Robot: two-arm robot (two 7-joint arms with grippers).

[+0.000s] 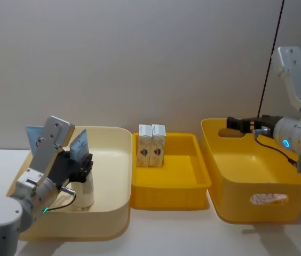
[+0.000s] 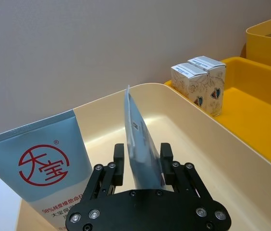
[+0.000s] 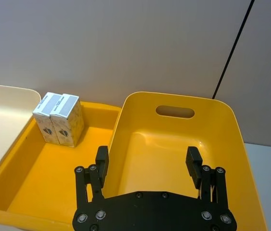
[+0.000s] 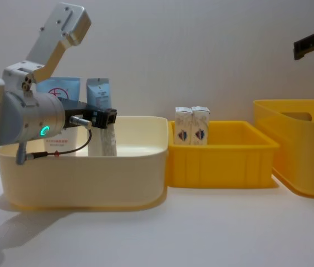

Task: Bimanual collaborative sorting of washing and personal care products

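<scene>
At nine o'clock, our left claw is closing on the slim tube, upright inside the cream bin. The flat tube with its red logo leans at its nine o'clock. Two cartons stand in the yellow tray, at its eleven o'clock corner. Our right claw hovers, fingers apart, over the big yellow bin at three o'clock.

Left gripper low, fingers still closing; right gripper raised, fingers spread wide.
</scene>
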